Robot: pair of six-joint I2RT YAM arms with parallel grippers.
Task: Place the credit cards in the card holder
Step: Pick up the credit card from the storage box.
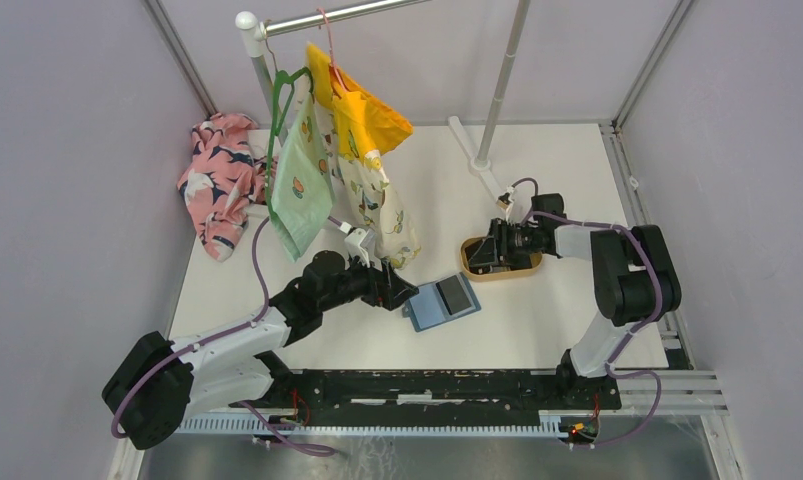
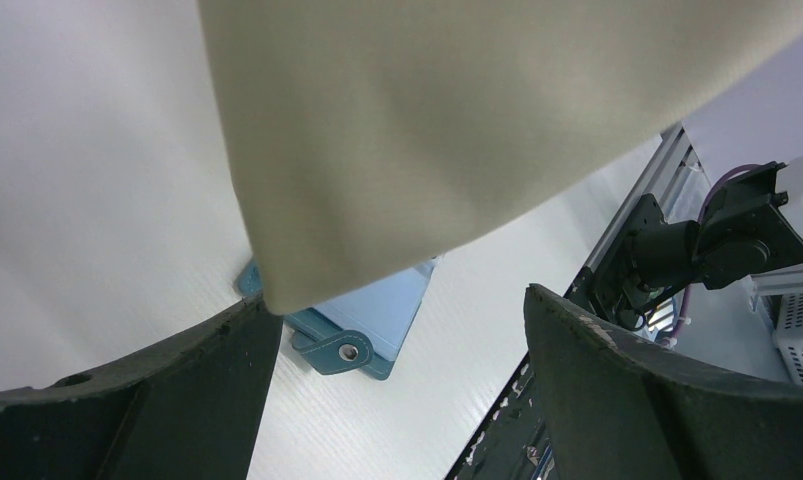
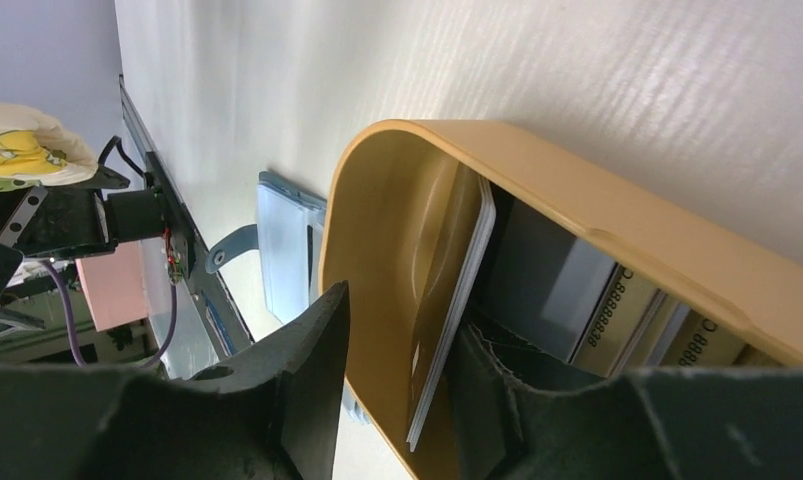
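The teal-blue card holder (image 1: 435,308) lies open on the white table, with one dark credit card (image 1: 456,292) on its right half. My left gripper (image 1: 402,290) hovers at its left edge, open and empty; in the left wrist view the card holder (image 2: 377,320) and its snap tab (image 2: 349,350) show between the wide-apart fingers. My right gripper (image 3: 405,315) is down at the tan tray (image 3: 597,215). One finger is inside the tray's end wall, the other against a credit card (image 3: 455,310) standing on edge. The jaws stand part way apart. More cards (image 3: 547,290) lie in the tray.
Hanging garments (image 1: 362,160) on a rail (image 1: 327,18) dangle just above the left arm, and a cream cloth (image 2: 427,130) covers much of the left wrist view. A pink flowered heap (image 1: 217,180) lies at the back left. The rack's pole (image 1: 502,85) rises behind the tray.
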